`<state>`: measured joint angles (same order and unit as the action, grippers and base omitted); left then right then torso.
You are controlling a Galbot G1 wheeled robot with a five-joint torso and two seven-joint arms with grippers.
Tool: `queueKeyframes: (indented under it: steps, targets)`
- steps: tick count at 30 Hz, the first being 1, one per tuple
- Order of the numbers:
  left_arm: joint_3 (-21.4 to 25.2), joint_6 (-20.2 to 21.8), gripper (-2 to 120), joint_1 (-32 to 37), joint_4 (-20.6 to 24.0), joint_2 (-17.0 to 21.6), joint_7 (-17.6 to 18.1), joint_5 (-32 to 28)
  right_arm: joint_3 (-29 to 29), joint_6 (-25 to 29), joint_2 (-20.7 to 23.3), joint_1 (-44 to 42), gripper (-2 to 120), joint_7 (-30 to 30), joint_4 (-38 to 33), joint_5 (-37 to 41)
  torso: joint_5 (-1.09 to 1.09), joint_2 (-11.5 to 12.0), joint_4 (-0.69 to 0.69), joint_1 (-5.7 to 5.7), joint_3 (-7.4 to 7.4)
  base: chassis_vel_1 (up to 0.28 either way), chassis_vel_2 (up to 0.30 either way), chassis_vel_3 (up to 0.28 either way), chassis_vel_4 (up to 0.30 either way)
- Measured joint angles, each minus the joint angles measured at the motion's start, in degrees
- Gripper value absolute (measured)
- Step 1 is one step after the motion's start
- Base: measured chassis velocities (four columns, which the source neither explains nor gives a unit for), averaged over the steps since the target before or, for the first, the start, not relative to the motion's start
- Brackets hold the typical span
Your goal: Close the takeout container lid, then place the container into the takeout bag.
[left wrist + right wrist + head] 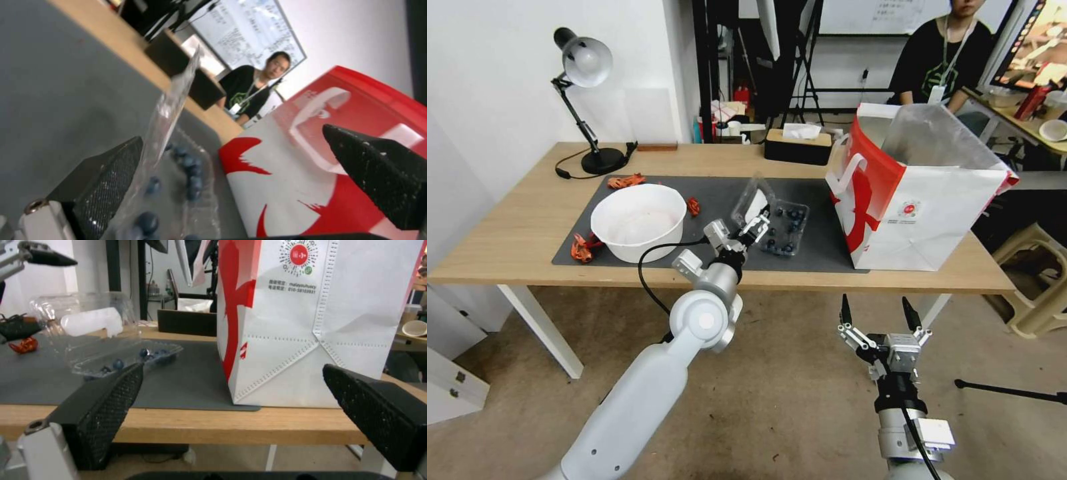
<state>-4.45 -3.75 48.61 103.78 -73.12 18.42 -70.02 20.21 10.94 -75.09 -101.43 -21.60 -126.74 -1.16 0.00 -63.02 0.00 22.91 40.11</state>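
The takeout container (785,230) is a small clear clamshell with blueberries (189,166), lying on the grey mat (707,193) left of the takeout bag (920,200). Its lid (752,198) stands raised and tilted, white label showing (91,321). My left gripper (752,227) is open at the container's near left side, and the lid's edge (173,100) rises between its fingers, close to one finger (111,176). The open-topped bag (289,173) stands upright, foil lining visible. My right gripper (875,303) hangs open just in front of the table's front edge, facing the bag (311,323) and the container (120,358).
A large white bowl (639,221) sits on the mat's left part with orange-red scraps (584,248) around it. A desk lamp (587,73) and a dark tissue box (798,145) stand at the back. The wooden table's front edge (760,281) runs between the grippers.
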Motion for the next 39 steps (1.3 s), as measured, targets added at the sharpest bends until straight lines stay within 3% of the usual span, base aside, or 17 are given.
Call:
queueKeyframes:
  steps: [10, 18, 24, 26, 29, 35, 39]
  targets:
    - [-2.73, -0.94, 100, -2.77, -0.09, 1.13, -1.79, 0.69, 0.09, 0.03, -0.07, -0.02, 100, 0.07, 0.0, -0.17, 0.0, 0.0, 0.0, 0.0, 0.0, 0.0, 0.0, 0.0, 0.0]
    - [-4.06, 0.5, 100, -5.68, 0.73, 0.87, 0.44, -8.5, 0.34, 0.09, -0.1, -0.04, 100, 0.12, 0.02, -0.19, 0.0, 0.0, 0.0, 0.0, 0.0, 0.0, 0.0, 0.0, 0.0]
    - [-4.09, 2.37, 99, -7.52, 1.08, -0.05, 4.3, -17.39, 0.62, 0.11, -0.07, 0.06, 100, 0.13, 0.11, -0.12, 0.01, 0.0, 0.0, 0.01, 0.0, 0.0, 0.0, 0.0, 0.0]
    - [-3.86, 3.06, 96, -8.41, 0.8, -0.77, 7.01, -22.43, 0.69, 0.11, 0.01, 0.29, 100, 0.13, 0.13, 0.25, 0.01, 0.0, 0.0, 0.0, 0.0, 0.0, 0.0, 0.0, 0.0]
    - [-3.7, 3.38, 91, -9.03, -0.29, -1.41, 8.87, -25.1, 0.71, 0.06, 0.13, 0.64, 100, 0.15, 0.24, 0.61, 0.01, 0.0, 0.0, 0.01, 0.0, 0.0, 0.0, 0.0, 0.0]
    - [-3.68, 3.78, 76, -9.5, -2.17, -1.91, 10.79, -26.63, 0.73, -0.2, 0.35, 1.2, 100, 0.19, 0.27, 1.22, 0.01, 0.0, 0.0, 0.0, 0.0, 0.0, 0.0, 0.0, 0.0]
    - [-4.02, 4.41, 57, -9.33, -3.04, -2.12, 12.16, -27.1, 0.69, -0.68, 0.69, 1.99, 100, 0.21, 0.28, 2.4, 0.0, 0.0, 0.0, 0.01, 0.0, 0.0, 0.0, 0.0, 0.0]
